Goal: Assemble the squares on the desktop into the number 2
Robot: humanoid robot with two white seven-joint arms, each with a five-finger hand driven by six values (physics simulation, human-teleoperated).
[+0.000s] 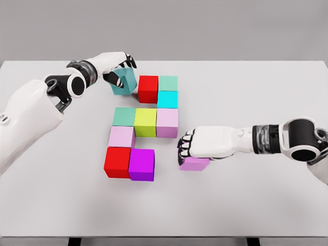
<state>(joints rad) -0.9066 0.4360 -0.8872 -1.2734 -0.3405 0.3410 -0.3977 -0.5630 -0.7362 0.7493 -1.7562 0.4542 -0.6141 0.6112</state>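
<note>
On the white table the block cluster forms a partial 2, from red block down to magenta block. My left hand grips the tilted teal block just beside the red one. My right hand curls over the lilac block, apart from the cluster.

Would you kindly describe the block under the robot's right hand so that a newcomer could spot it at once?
On the white table, find the cluster of coloured blocks in the middle, then look to its lower right, where the right hand reaches in. Under its curled fingers sits the light purple block, standing apart from the cluster, right of the magenta block.
</note>
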